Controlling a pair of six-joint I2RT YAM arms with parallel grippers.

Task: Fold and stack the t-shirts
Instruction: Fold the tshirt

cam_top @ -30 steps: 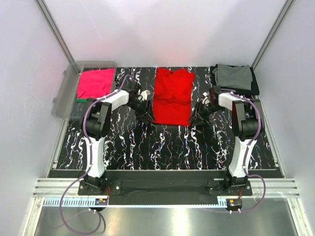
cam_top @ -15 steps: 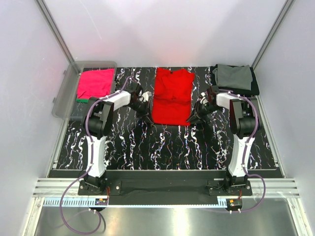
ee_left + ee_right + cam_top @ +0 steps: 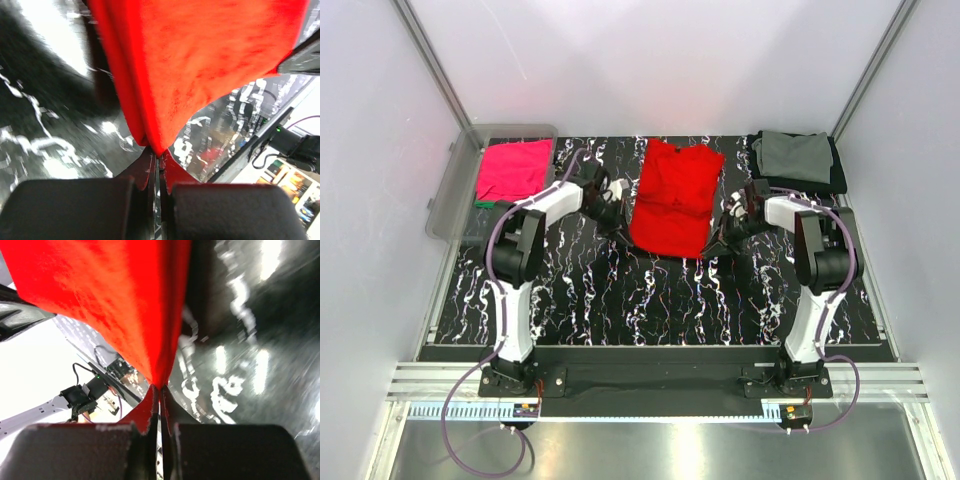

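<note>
Both the left fingers (image 3: 142,172) and right fingers (image 3: 146,410), apart a second ago, now pinch the red shirt (image 3: 672,195) by its near corners, mid desk (image 3: 620,290), hem just lifted, so the next fold looks begun.

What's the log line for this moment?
left gripper: shut on red shirt | right gripper: shut on red shirt | step: fold, near edge pinched both sides

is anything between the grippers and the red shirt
No, nothing visible. The left gripper and the right gripper are each shut on the red t-shirt, pinching cloth at opposite sides of its near end.
</note>
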